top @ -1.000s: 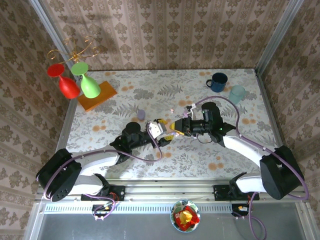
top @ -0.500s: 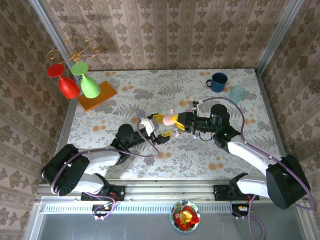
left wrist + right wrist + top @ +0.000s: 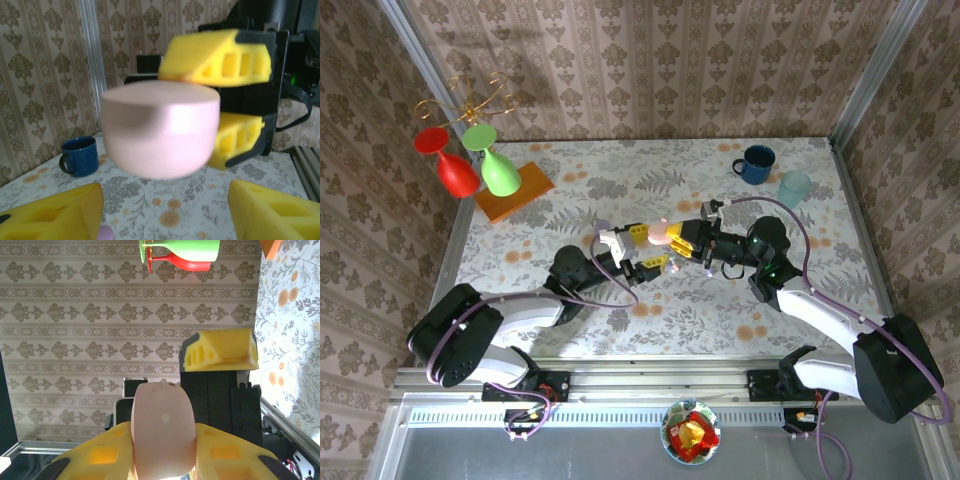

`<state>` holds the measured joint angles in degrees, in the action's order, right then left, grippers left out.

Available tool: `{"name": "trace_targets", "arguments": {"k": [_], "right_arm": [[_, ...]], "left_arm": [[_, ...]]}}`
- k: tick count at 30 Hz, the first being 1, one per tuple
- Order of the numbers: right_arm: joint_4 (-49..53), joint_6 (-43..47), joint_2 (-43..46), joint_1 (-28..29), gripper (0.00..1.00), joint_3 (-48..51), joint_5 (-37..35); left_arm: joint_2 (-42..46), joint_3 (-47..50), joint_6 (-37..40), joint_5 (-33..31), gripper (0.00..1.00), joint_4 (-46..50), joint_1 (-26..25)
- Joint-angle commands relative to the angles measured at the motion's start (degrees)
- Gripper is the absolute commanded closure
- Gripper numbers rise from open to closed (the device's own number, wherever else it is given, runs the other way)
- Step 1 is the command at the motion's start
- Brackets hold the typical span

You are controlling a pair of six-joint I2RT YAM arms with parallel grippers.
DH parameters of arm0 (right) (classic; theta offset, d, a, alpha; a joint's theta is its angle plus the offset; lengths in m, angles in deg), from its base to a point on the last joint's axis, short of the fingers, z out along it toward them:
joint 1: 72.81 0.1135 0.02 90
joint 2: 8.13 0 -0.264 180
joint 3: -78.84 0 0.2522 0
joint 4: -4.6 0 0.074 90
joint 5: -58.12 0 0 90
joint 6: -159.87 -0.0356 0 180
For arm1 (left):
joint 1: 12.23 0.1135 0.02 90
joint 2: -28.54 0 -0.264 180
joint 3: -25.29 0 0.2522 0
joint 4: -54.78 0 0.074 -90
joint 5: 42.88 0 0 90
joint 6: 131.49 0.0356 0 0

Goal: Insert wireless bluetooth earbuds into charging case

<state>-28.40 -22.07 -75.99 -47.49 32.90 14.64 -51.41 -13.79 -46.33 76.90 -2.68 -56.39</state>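
Change over the last second: both arms have risen; right arm has kept its load near table centre; left wrist has turned a little, and the two grippers still face each other.

right gripper (image 3: pixel 675 237): clamped on the pink case (image 3: pixel 160 135), one yellow finger above and one below in the left wrist view; case is off the table (image 3: pixel 720 320), lid seam looks shut, not cracked.

left gripper (image 3: pixel 648 247): at 8 o'clock of the case, fingers spread wide with nothing between them; in its own camera they sit either side below the case with clear air to it, no contact.

Earbuds: none in either gripper; a pale speck (image 3: pixel 672 266) on the table at 6 o'clock of the case, just beside the left gripper's near finger, might be one, too small to call.

lilac case (image 3: pixel 603 226) sits on the table at 9 o'clock of the pink one, part hidden behind the left gripper; blue mug (image 3: pixel 754 164) well clear at 1 o'clock.

Read: this looks like a hand-to-hand presentation; right holds the case steady so left can work the lid; insertion not begun, early in the task.

Next likely needs left to close in on the lid half only; risk is prying the smooth shell out of the right's narrow pinch.
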Motion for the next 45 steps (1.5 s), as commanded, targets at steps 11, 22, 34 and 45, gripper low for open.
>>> {"name": "trace_targets", "arguments": {"k": [11,22,34,45], "right_arm": [[-0.68,0.83,0.97,-0.18,0.91,-0.27,0.13],[2.82,2.62,1.23,-0.14,0.92,-0.38,0.37],[4.54,3.26,1.4,-0.1,0.92,-0.77,0.5],[8.27,5.6,2.49,-0.16,0.68,-1.65,0.12]], "left_arm": [[1.11,-2.85,-2.54,2.92,0.42,-2.8,0.23],[1.18,-3.17,-1.84,2.56,0.45,-2.78,0.24],[1.11,-3.24,-1.76,3.66,0.56,-2.75,0.26],[0.96,-3.34,-1.45,4.55,0.67,-2.7,0.26]]}}
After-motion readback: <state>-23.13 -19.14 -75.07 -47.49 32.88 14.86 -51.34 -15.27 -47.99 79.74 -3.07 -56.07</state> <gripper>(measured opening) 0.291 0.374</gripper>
